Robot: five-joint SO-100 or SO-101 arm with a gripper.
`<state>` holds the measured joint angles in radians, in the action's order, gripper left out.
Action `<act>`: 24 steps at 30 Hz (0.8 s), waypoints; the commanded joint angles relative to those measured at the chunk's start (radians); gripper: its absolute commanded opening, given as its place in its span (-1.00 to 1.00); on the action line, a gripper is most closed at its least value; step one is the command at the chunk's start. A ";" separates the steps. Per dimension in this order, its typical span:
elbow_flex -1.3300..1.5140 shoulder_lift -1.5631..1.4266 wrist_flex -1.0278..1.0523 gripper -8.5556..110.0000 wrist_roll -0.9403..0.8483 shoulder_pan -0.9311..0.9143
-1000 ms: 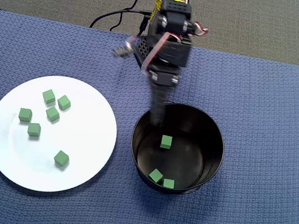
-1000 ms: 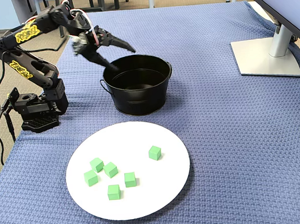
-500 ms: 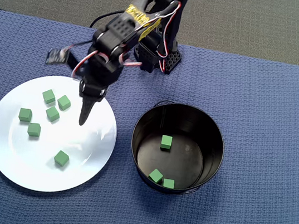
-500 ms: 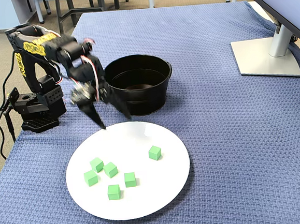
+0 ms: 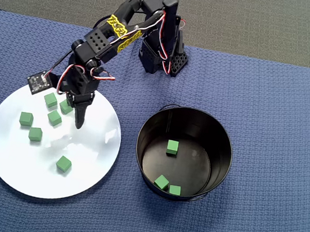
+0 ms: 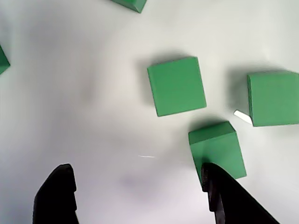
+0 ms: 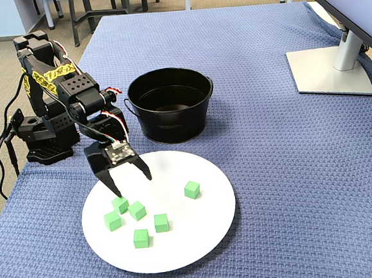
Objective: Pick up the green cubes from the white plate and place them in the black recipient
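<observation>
Currently the white plate [image 5: 3, 154] lies at the left of the overhead view on the blue woven cloth [image 5: 284, 112] covering the surface, and six green cubes rest on it: five grouped toward its upper left and one green cube [image 5: 63, 164] apart toward the lower middle. The gripper [image 7: 130, 184] hangs low over the grouped cubes with its fingers spread apart and nothing between them, a posture suited to straddling one cube before closing. In the wrist view, the right finger [image 6: 233, 200] sits just beside, possibly touching, the nearest cube [image 6: 217, 150], while the left finger [image 6: 56, 193] stands well clear over bare plate. Judged from this, the fingers are not centred on that cube, so a shift toward it appears necessary before closing; neighbouring cubes close by could be nudged.

To the right in the overhead view stands the black recipient [image 5: 224, 138], upright and near the plate but not touching it. Three green cubes [image 5: 172, 147] lie on its floor, so the task appears about one third complete.
</observation>
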<state>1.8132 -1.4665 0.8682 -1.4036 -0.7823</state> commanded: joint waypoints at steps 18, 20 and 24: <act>-0.100 -0.063 0.077 -0.40 -0.074 -0.067; -0.106 -0.066 0.101 -0.40 -0.095 -0.077; -0.097 -0.077 0.101 -0.40 -0.129 -0.098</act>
<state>1.7242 -1.4696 0.9710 -1.4941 -0.8544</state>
